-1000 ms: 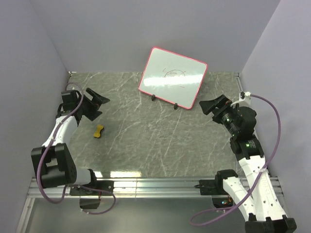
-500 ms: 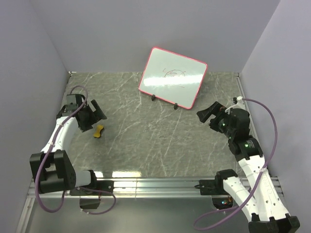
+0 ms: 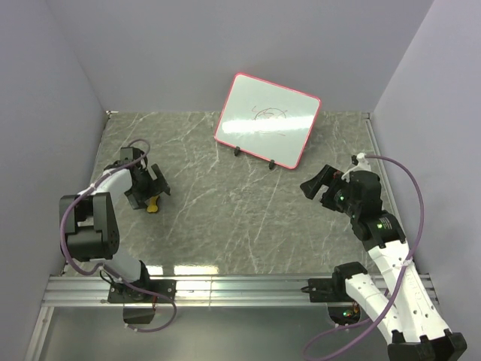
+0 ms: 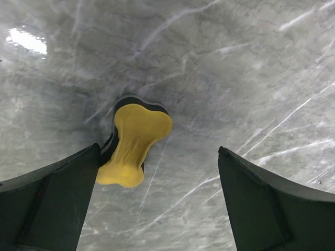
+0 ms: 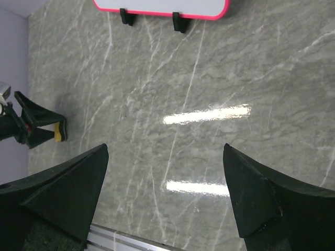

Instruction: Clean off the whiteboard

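Marble table [image 3: 225, 226] | whiteboard [image 3: 267, 120] at rear, well apart from right claw [image 3: 317, 180]

On my feed I see a grey marble-look tabletop [image 3: 225, 218] w/ white veins, boxed in by plain pale-lavender walls [image 3: 188, 53] at back, L & R, an alu rail [image 3: 240, 286] along the near edge, and bright glare streaks [image 5: 207, 114] on the surface.
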{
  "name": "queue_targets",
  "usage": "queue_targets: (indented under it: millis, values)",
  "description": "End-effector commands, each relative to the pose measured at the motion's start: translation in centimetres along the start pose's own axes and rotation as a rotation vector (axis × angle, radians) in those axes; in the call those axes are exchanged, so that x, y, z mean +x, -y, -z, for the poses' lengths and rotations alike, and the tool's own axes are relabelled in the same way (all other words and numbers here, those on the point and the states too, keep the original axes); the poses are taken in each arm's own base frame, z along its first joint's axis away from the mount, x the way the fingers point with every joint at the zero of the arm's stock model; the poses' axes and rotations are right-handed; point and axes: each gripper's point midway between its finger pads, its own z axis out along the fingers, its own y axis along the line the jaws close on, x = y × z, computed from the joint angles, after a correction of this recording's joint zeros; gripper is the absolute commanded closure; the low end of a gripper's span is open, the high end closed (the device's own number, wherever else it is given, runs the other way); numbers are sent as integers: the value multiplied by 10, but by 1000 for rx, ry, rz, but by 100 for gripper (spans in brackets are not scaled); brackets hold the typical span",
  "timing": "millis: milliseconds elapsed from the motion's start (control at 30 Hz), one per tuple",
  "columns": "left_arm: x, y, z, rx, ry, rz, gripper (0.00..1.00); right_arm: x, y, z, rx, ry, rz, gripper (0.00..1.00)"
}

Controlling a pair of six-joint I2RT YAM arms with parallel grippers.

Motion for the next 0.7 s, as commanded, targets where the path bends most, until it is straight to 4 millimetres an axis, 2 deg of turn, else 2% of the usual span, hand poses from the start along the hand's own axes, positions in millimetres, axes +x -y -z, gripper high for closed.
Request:
queue_targets:
  millis: [0,233,367,467,533,633,667]
  values:
    - [-6,4,-1,13,39,-40,1,-1,4,3,21,9,43,4]
    - [10,-6,-13,-29,-23,-47,5,7,20,2,65,11,60,4]
    - [10,-8,-12,-46,-15,-44,8,7,16,0,44,17,40,4]
    - [9,-9,-13,-52,-15,-41,14,5,10,-4,21,4,44,5]
    - [10,-9,-14,-51,-21,-42,22,0,1,-4,-6,-4,59,9]
    - [12,-10,-14,-51,-24,-41,43,-12,-6,-6,-1,-15,93,13]
    - [13,-9,-14,-49,-27,-44,65,-14,-5,-12,21,-33,92,14]
